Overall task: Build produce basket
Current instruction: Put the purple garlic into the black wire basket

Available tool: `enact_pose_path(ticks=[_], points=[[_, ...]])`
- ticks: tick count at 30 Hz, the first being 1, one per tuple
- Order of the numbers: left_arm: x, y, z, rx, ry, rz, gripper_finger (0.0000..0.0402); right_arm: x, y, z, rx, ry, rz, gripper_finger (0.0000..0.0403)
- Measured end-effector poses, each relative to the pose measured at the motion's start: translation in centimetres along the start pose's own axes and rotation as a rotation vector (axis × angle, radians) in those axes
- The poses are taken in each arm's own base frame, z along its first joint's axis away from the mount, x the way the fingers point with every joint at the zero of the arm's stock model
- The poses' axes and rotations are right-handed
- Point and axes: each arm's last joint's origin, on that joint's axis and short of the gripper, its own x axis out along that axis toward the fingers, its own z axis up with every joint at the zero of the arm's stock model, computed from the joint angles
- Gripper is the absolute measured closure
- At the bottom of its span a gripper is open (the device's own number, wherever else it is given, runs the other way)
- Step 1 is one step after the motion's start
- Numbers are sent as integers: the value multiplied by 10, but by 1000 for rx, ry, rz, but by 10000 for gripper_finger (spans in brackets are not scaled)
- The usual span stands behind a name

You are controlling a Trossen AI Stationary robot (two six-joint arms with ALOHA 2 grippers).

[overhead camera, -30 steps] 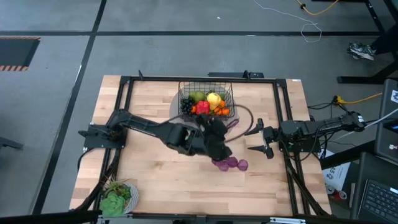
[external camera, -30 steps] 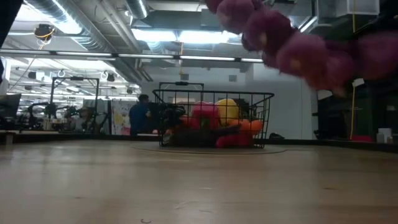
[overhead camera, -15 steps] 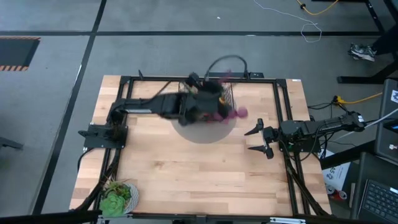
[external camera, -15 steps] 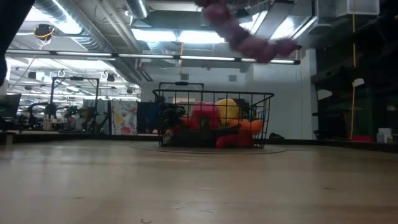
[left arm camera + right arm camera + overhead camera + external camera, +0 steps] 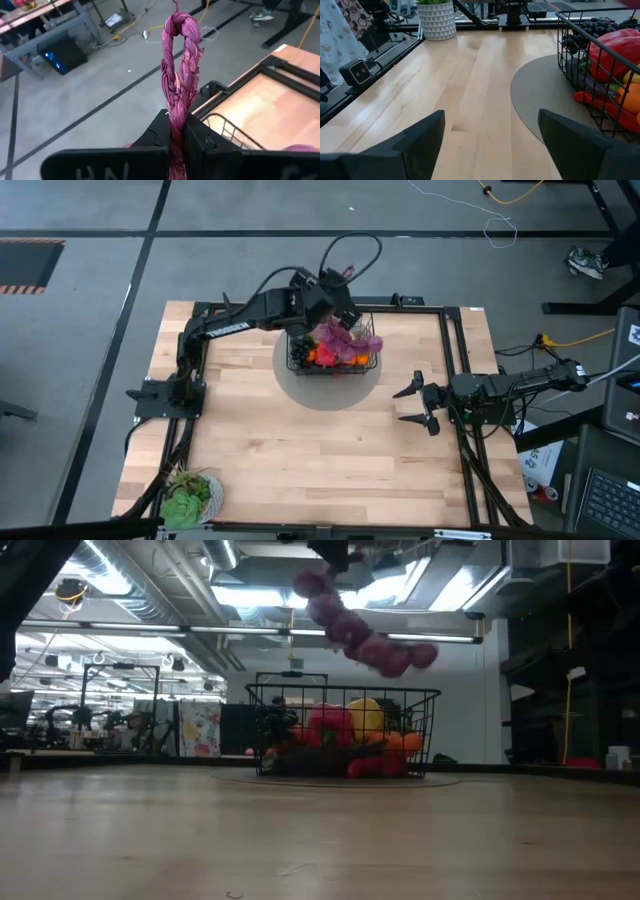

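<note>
The black wire basket (image 5: pixel 332 343) stands on a grey round mat at the far middle of the table. It holds red peppers, a yellow pear, oranges and dark grapes, which also show in the low view (image 5: pixel 345 735). My left gripper (image 5: pixel 335 292) is high above the basket's far side, shut on a purple string of round bulbs (image 5: pixel 362 632). The bulbs hang over the basket (image 5: pixel 350 338). My right gripper (image 5: pixel 412 405) is open and empty at the table's right side, its fingers wide apart (image 5: pixel 490 140). My left gripper pinches the purple string's braided stem (image 5: pixel 176 125) between its two fingers, which lie across the braid. The braid's looped end (image 5: pixel 180 45) sticks out past the fingertips. The bulbs (image 5: pixel 385 650) hang slanting below the gripper, clear above the basket's rim.
The grey mat (image 5: pixel 325 388) reaches out on the near side of the basket. A pot of leafy greens (image 5: pixel 188 498) stands at the near left corner. Bare wood lies between the basket and the near edge. Black frame rails run along the table's edges.
My left gripper has risen a little from high over the table's middle and gone toward the far edge, carrying the purple string. The string has swung. It now hangs above the basket.
</note>
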Motion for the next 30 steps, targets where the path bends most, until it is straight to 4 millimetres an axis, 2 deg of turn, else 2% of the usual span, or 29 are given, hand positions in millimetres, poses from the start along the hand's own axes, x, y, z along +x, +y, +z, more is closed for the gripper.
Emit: enact_pose_path(ticks=[13,19,25,30], points=[[36,-5,-40,42,169,21,395,0,0,0,-6,0,0,81],[57,-8,-66,91,255,16,394,0,0,0,-8,0,0,81],[80,-1,-82,85,312,7,393,0,0,0,-9,0,0,81],[90,6,-89,78,373,-40,392,0,0,0,-9,0,0,81]])
